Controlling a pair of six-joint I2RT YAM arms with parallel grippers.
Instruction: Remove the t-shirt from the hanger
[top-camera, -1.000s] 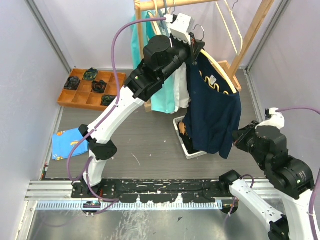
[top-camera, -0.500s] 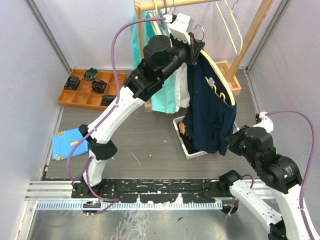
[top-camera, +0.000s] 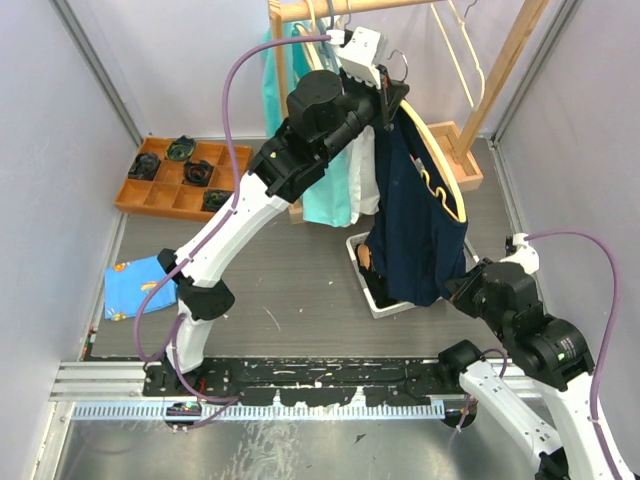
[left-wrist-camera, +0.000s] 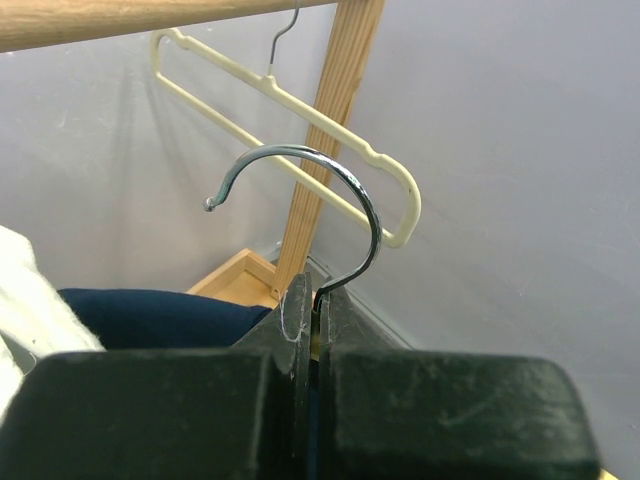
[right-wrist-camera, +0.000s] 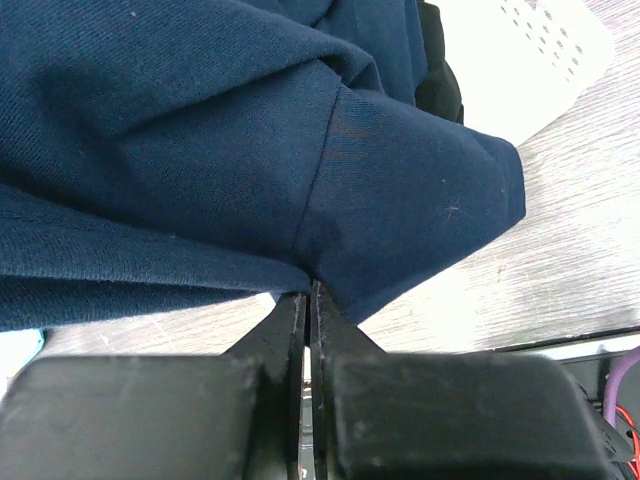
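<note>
Grey table (top-camera: 290, 290) walled in by pale panels, with a wooden rack (top-camera: 503, 75) at its far side. Your left gripper (left-wrist-camera: 310, 300), raised beside the rack's rail, is clamped tight on the hanger (left-wrist-camera: 372, 215) at the stem of its metal hook (the hook itself curls in open air below the rail, touching nothing). From that hanger the navy t-shirt (top-camera: 415, 230) hangs down, its collar open toward the right and its lower part over a white basket (top-camera: 362, 262) on the table. Your right gripper (right-wrist-camera: 310, 295) sits low at the shirt's near right corner, jaws pinched together on the fabric's lower edge; in the wrist view, creases run outward from that pinch. Beyond the left gripper an empty cream hanger (left-wrist-camera: 325, 120) hangs from the rail. Left of the navy shirt, teal and white garments (top-camera: 325, 195) hang on the same rack. Farther left lies an orange compartment tray (top-camera: 160, 195) holding dark items, and nearer to you a blue folded cloth (top-camera: 135, 285).
</note>
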